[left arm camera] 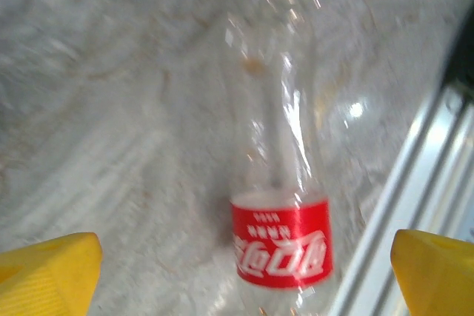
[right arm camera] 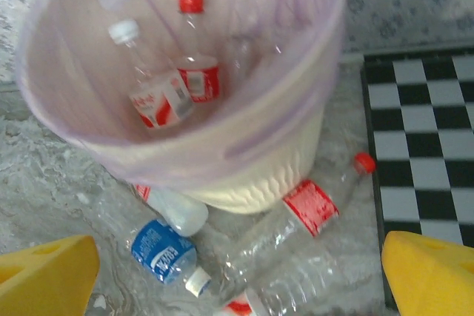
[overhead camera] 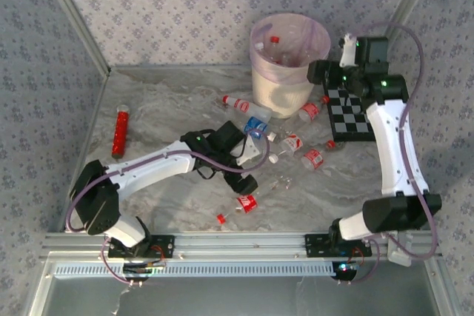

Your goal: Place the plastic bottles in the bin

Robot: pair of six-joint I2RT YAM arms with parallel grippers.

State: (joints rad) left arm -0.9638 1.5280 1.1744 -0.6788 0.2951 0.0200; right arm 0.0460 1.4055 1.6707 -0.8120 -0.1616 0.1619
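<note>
Left gripper point(left arm camera: 244, 275) wide, empty, above red-label bottle point(left arm camera: 280, 183), lower centre; you centre, drop, pinch its label. Right gripper point(right arm camera: 237, 279) wide, empty.

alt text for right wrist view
The bin, a cream bucket with a lilac liner, holds a red-capped bottle and a white-capped bottle. Around its base lie, among others, a blue-labelled bottle and, by the chequered board, a red-labelled bottle. The open right gripper's yellow fingertips fill the bottom corners.
</note>
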